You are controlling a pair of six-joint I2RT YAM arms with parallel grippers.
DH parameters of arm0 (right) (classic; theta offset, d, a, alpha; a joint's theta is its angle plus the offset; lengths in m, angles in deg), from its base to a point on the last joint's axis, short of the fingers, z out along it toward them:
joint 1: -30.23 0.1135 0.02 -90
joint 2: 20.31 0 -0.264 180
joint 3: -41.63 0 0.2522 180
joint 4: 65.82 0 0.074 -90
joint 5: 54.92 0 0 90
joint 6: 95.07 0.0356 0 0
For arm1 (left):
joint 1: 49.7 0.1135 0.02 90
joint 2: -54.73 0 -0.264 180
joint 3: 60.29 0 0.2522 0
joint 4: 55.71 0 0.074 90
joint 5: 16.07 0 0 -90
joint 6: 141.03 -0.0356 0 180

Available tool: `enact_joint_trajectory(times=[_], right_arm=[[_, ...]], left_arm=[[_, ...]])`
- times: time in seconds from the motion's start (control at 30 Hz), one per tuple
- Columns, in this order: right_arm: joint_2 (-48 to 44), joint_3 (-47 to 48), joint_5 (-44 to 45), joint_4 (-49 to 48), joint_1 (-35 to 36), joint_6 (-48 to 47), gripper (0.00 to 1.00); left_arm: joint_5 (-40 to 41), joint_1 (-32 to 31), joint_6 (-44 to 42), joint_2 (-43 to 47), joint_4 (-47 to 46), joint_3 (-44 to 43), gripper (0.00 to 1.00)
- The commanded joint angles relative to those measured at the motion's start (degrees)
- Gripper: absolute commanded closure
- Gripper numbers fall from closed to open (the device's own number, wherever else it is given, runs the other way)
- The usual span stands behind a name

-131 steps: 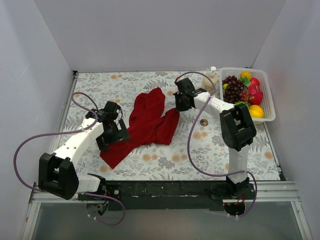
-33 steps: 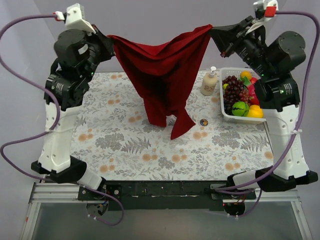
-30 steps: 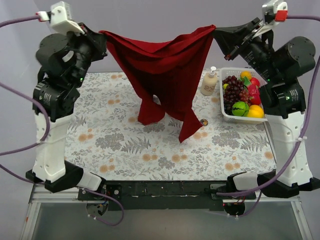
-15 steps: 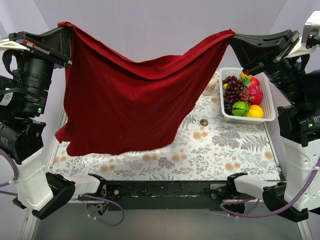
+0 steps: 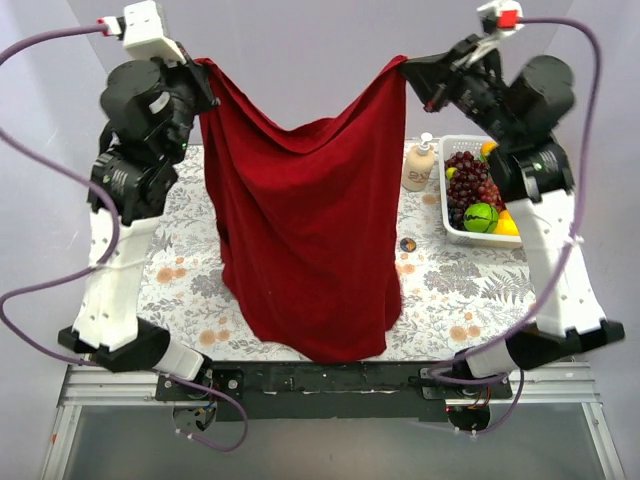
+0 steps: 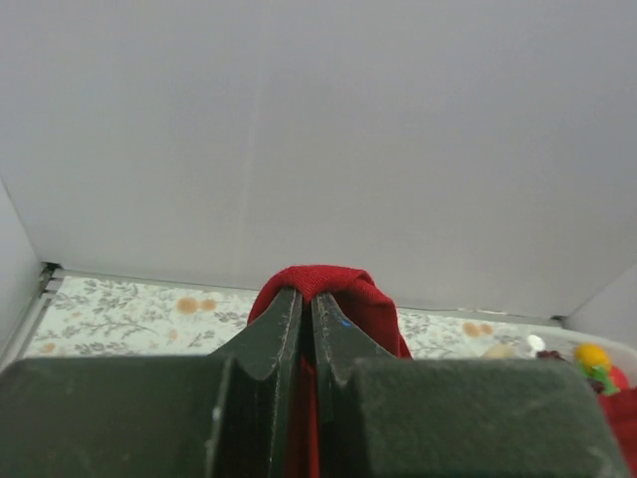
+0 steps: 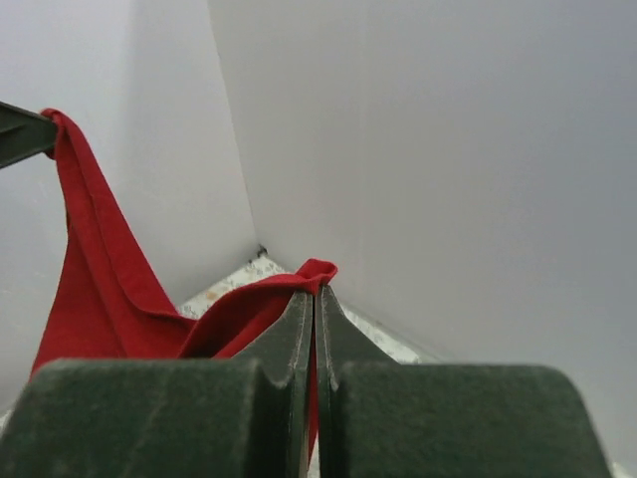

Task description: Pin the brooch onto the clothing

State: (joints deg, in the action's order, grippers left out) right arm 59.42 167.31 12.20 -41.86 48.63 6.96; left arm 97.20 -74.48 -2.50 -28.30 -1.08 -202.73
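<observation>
The clothing, a dark red T-shirt, hangs as a curtain between my two raised arms. Its lower edge reaches down to the table's front edge in the top view. My left gripper is shut on its upper left corner, and my right gripper is shut on its upper right corner. In the left wrist view, red cloth bulges over the closed left gripper. In the right wrist view, the right gripper pinches a fold and the cloth sags away to the left. The brooch, a tiny round badge, lies on the table just right of the shirt.
A white basket of fruit, with grapes and a green ball, stands at the back right, partly behind my right arm. A cream pump bottle stands beside it. The floral tablecloth is enclosed by grey walls.
The shirt has been lifted off the table and spread out. In the last half second both grippers drew closer together, so it now hangs narrower and longer.
</observation>
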Motion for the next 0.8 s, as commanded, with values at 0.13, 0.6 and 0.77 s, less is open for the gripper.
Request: enact_joint_trajectory(times=[0.13, 0.6, 0.77], right_arm=[[8.95, 13.14, 6.44, 1.23, -0.02, -0.52, 0.99], [-0.7, 9.03, 3.36, -2.29, -0.02, 3.0, 0.99], [-5.63, 5.42, 5.38, 0.26, -0.02, 0.8, 0.99]], left_arm=[[3.54, 5.79, -5.82, -4.51, -7.54, -6.23, 1.0], [0.72, 7.72, -4.15, 5.66, -8.79, -0.45, 1.0], [5.47, 7.72, -4.5, 10.94, -5.62, 5.8, 1.0]])
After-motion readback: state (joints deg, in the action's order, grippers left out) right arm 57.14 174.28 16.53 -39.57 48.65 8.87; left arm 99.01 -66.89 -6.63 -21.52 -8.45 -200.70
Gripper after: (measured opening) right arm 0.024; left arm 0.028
